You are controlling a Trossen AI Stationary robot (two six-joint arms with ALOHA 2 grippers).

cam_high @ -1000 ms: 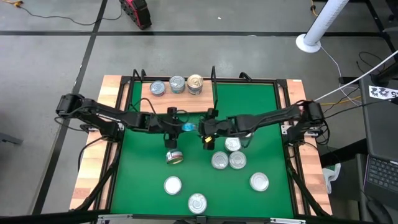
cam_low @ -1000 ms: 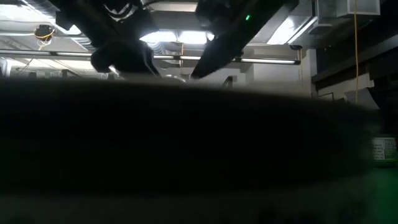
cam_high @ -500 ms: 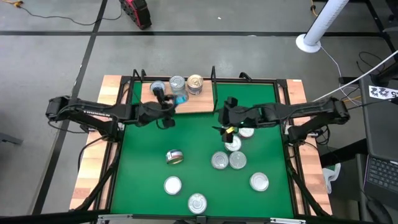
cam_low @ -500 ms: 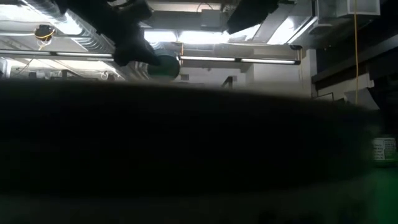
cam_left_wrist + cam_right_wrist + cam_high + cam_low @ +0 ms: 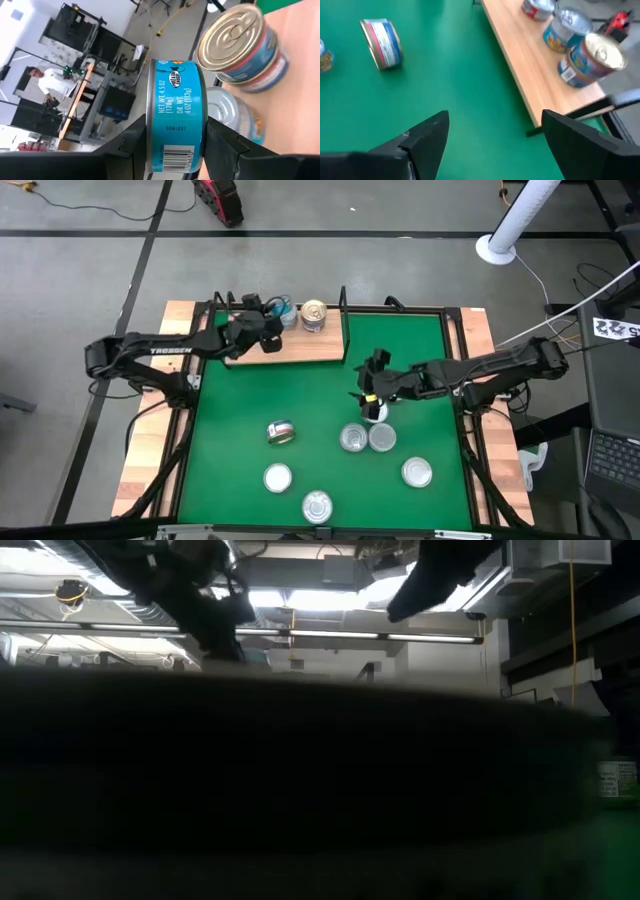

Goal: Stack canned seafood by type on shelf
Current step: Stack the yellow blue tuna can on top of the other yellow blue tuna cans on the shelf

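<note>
Overhead view: the left gripper is positioned over the wooden shelf at the far edge of the green mat. A teal-labelled tin is pinched between its fingers, with the lid turned sideways, as shown in the left wrist view. On the shelf beyond it, a tin with a blue and red label is seen, with a further silver-lidded tin close beside it.

The right gripper is held above the mat right of centre, its jaws spread wide with nothing between them; its fingers frame bare mat in the right wrist view.

Loose tins on the mat: one lying on its side, a touching pair just near of the right gripper, and three towards the near edge. A gold-topped tin stands at the shelf's right end.
</note>
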